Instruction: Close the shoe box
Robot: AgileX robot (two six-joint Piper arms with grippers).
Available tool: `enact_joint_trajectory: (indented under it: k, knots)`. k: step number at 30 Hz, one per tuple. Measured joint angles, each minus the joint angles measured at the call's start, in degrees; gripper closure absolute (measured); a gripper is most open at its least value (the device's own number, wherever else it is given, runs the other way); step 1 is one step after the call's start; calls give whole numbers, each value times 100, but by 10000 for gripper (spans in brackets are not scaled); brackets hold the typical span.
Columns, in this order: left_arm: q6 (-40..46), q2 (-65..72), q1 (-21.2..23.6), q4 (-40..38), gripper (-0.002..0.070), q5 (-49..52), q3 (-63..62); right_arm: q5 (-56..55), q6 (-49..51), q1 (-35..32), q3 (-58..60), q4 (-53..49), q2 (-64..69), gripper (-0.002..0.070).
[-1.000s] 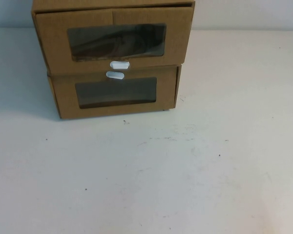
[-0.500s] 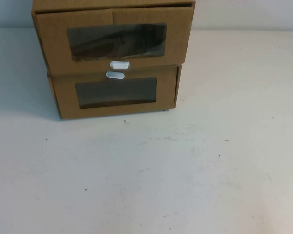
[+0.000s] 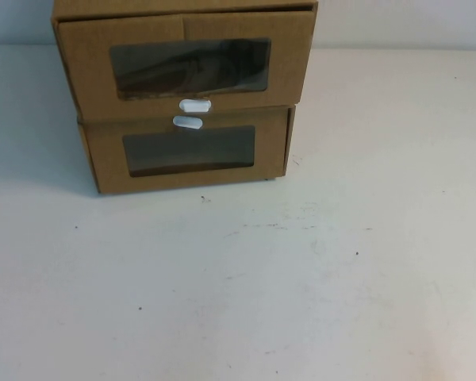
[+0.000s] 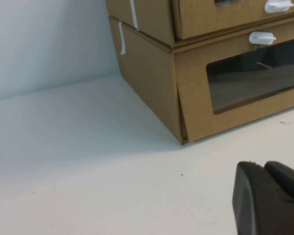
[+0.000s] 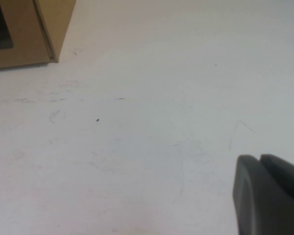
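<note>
Two brown cardboard drawer boxes are stacked at the table's far left-centre. The upper one is the shoe box, with a wide clear window and a white tab at its front's bottom edge. Its drawer front is about flush with the box below, as the left wrist view shows. Neither gripper shows in the high view. My left gripper is shut and empty, low over the table in front of the boxes' left corner. My right gripper is shut and empty over bare table, to the right of the boxes.
The lower, narrower box has a smaller window and a white tab at its top edge; its corner shows in the right wrist view. The white table stretches in front and to the right.
</note>
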Motion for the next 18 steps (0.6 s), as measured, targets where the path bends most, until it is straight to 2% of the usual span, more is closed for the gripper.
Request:
enact_joint_trajectory:
  k: [3,5,8,12,18]
  knots:
    - [-796,0,0,1008,677,-187,0,0,0,0,0,10,0,687]
    - [-1858,-81,0,2054,677,-155,0,0,-4,0,0,10,0,687]
    - [-2856,-178,0,2851,677,275,0,0,-4,0,0,10,0,687]
    - [-3195,-190,0,3031,677,1140,9,0,-4,0,0,10,0,687]
    - [-3221,-191,0,3044,677,1198,9,0,-4,0,0,10,-4,687]
